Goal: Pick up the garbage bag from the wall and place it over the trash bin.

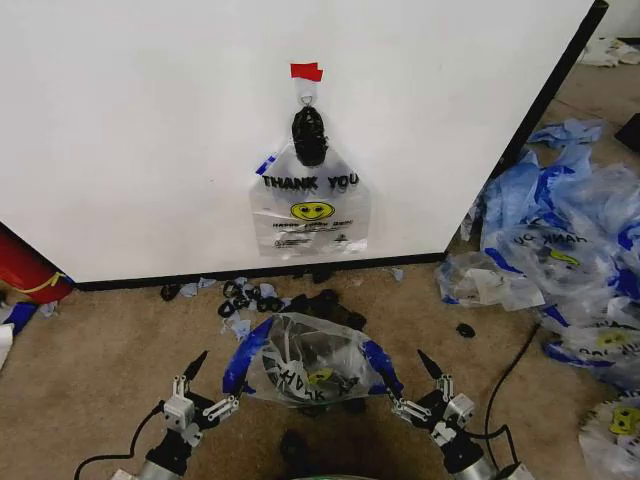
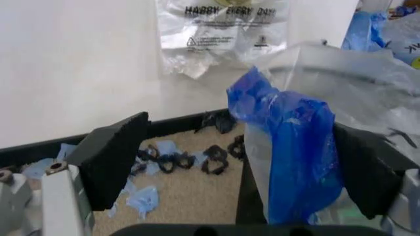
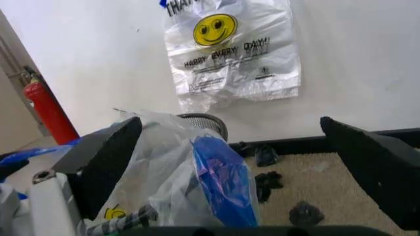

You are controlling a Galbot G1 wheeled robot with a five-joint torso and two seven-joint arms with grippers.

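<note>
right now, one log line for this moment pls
left gripper: open beside bag handle | right gripper: open | garbage bag: draped over trash bin | second bag: on wall hook

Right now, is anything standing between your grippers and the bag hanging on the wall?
Yes: the trash bin, already covered by another bag, stands on the floor between the left gripper, the right gripper and the wall, below the hanging garbage bag.
</note>
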